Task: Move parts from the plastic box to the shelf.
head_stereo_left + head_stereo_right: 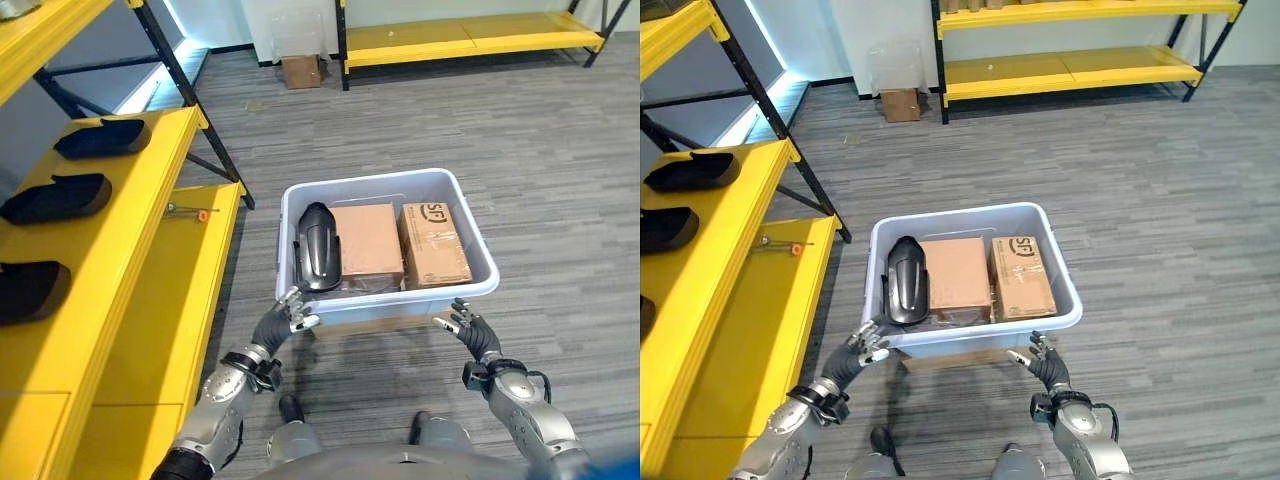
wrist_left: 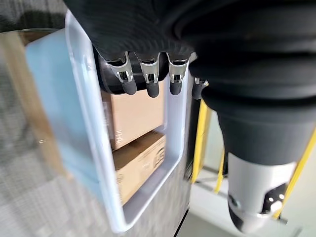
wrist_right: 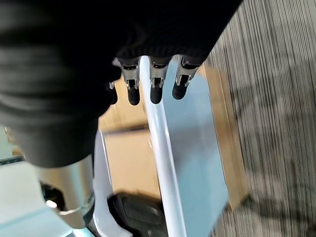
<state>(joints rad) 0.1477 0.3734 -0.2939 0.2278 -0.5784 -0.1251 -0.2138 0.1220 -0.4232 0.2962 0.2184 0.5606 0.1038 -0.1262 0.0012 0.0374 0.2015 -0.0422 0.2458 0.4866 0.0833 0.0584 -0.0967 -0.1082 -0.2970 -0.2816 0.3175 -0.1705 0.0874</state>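
Parts of black moulded plastic are what the job concerns, and in the left eye view one long, curved black plastic part (image 1: 317, 246) lies at the left end of the pale grey-white plastic box (image 1: 470, 215) on a brown cardboard box, its long axis running from the near wall to the far wall, beside two brown cardboard cartons (image 1: 366, 243). Three more dark parts (image 1: 102, 137) already sit on the yellow metal shelf (image 1: 150, 260) to the robot's left. The left hand (image 1: 292, 309) hovers at the box's near left corner, just below the part's near end, so it looks the nearer hand for the reach, with the part straight ahead and slightly up over the rim. The right hand (image 1: 460, 322) hangs at the near right corner, well apart from the part. In the right eye view the layout reads the same, both hands near the front wall of the box. In the left wrist view the left hand's fingers (image 2: 153, 85) are loosely extended over the rim, holding nothing. In the right wrist view the right hand's fingers (image 3: 156, 89) are likewise relaxed and empty above the rim.
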